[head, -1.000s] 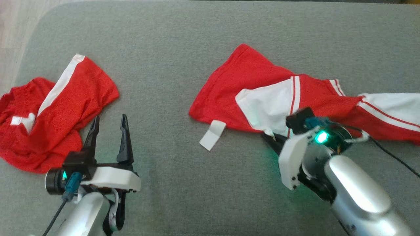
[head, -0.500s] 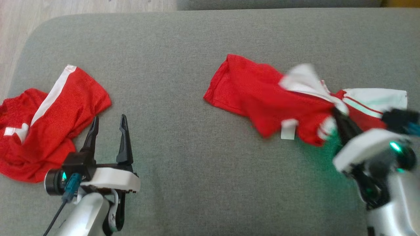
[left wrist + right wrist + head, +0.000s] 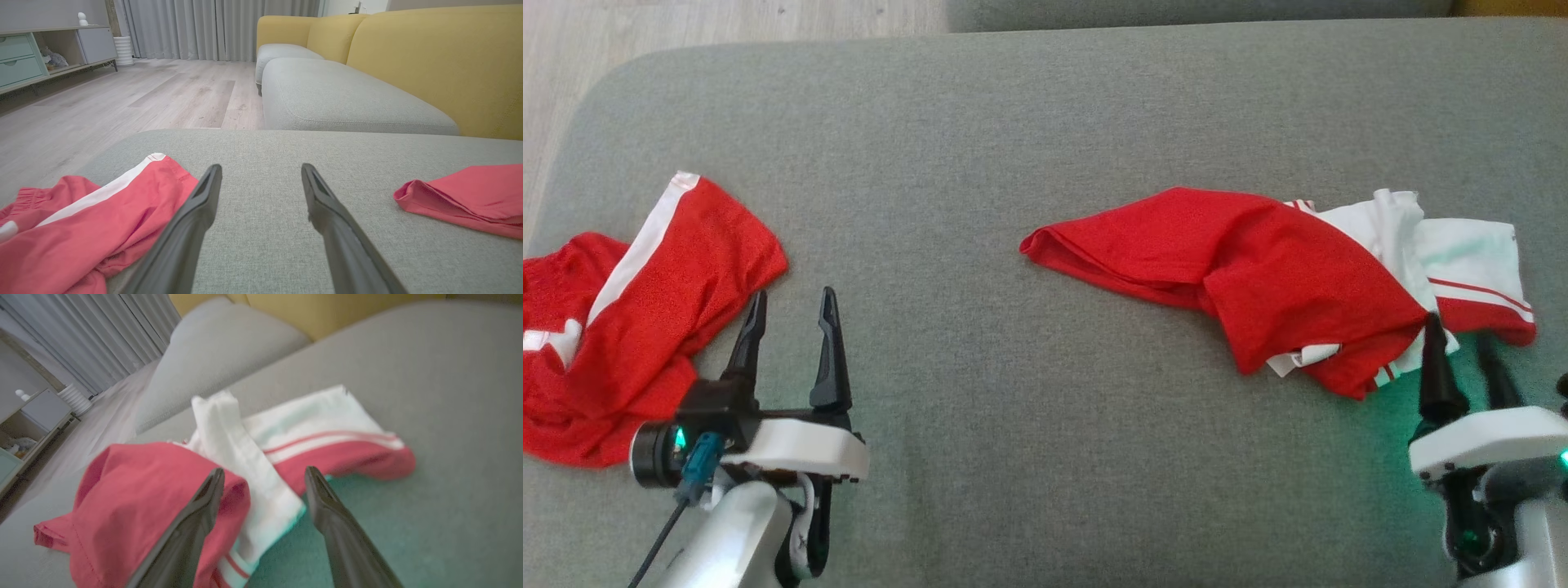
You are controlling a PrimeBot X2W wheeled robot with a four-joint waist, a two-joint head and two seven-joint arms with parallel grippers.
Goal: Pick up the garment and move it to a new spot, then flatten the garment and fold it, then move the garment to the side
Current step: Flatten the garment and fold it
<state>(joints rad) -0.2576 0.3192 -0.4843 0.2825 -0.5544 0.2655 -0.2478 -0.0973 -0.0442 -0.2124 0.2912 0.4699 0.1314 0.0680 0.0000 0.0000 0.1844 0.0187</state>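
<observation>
On the right half of the grey woven cushion (image 3: 1013, 122) lies the garment (image 3: 1258, 261), a thin red knit jersey with soft white striped sleeves, crumpled into a long, lumpy band. Its long axis runs across the cushion's width, with the folded red end pointing at the cushion's middle and the white sleeve toward its right edge. My right gripper (image 3: 1458, 331) stands wide and empty, fingertips just at the near hem. My left gripper (image 3: 794, 294) is wide and empty too, beside rumpled red shorts (image 3: 645, 310) on the cushion's left side.
</observation>
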